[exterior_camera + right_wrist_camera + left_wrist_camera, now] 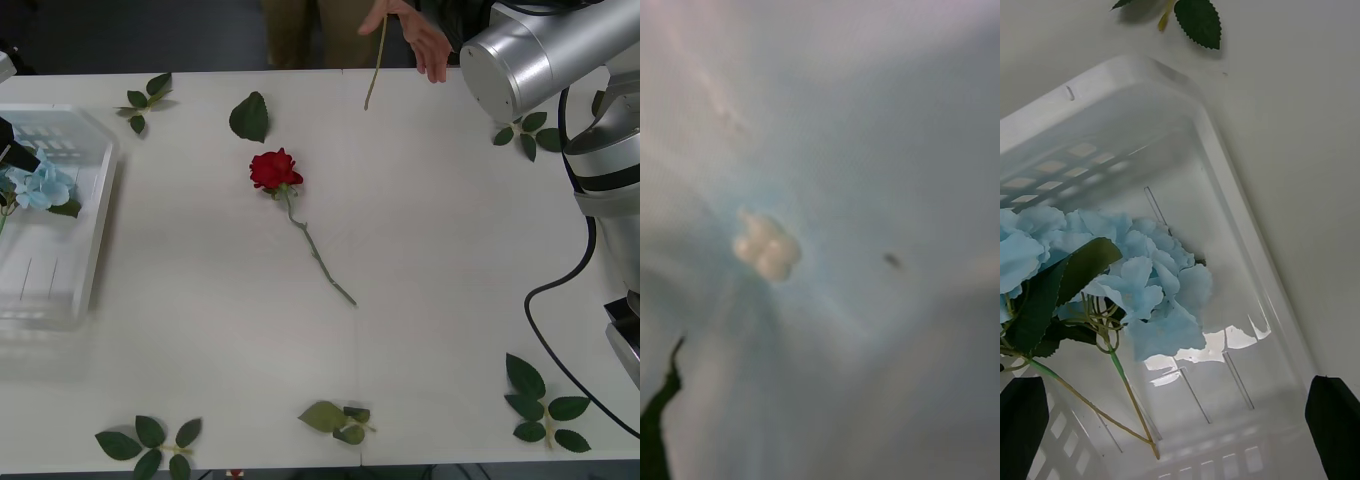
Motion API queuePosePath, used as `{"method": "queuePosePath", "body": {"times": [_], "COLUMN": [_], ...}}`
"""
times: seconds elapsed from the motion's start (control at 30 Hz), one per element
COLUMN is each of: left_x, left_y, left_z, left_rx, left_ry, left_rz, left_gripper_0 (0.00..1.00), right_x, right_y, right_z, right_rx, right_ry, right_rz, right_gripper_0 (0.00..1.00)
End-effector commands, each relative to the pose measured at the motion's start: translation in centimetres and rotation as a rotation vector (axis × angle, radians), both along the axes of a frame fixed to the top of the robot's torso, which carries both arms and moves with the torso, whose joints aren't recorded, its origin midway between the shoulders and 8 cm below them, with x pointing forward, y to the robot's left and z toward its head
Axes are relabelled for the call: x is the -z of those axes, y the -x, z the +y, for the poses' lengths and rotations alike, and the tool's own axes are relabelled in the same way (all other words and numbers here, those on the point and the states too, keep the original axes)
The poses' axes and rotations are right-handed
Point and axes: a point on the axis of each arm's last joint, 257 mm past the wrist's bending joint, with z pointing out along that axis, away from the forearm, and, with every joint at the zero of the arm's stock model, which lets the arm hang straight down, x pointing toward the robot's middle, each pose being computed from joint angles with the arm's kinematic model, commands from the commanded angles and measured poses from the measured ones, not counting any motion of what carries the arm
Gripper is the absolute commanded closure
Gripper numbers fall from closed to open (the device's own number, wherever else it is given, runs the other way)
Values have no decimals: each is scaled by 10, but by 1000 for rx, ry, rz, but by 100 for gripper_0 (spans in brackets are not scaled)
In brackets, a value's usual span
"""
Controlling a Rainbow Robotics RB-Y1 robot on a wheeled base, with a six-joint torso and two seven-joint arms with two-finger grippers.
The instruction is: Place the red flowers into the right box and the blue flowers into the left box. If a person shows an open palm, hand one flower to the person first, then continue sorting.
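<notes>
- White table (420, 250) with one red rose (274, 169) lying near the centre, head toward the far side, stem (318, 255) running toward the near right.
- Left box (75, 230), a white tray, sits at the table's left edge; a pale blue hydrangea (40, 186) lies inside it by the left rim.
- Left wrist view: blue hydrangea (1135, 277) head with a big green leaf (1064, 289) and thin stems rests on the ribbed bottom of the left box (1225, 161).
- Left gripper (1180, 424) hangs above the left box, black fingers (1334, 424) spread wide at both corners, pinching nothing; flower lies apart from the fingertips.
- Person's hand (415, 35) at the far edge, right of centre, open beside a thin green stem (374, 70) that hangs down onto the table; flower head hidden, colour cannot tell.
- Tan trousers (300, 30) behind the far edge.
- Right arm (560, 70) raised at the far right; right wrist view is a pale blur with a whitish blob (767, 246) and a dark sliver (659, 420) at one corner; cannot tell the right claw's state.
- Loose leaf sprigs scattered: far left (145, 100), single leaf (250, 117) beyond the rose, far right (530, 133), near right (545, 405), near centre (335, 418), near left (150, 440).
</notes>
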Motion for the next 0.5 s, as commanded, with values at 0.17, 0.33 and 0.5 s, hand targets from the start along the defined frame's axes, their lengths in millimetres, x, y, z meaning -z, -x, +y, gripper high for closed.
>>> {"method": "queuePosePath", "body": {"times": [0.17, 0.33, 0.5], "left_x": [-4, -4, -4], "left_y": [-3, -3, -3], "left_z": [2, 2, 2], "left_rx": [-40, -40, -41], "left_ry": [17, 17, 13], "left_rz": [-27, -27, -26], "left_gripper_0": [0, 0, 0], "right_x": [-38, -38, -36], "right_y": [14, 14, 15], "right_z": [28, 29, 30], "right_rx": [-62, -64, -70], "right_ry": [-7, -8, -14], "right_rz": [-73, -73, -66], "right_gripper_0": [100, 100, 100]}}
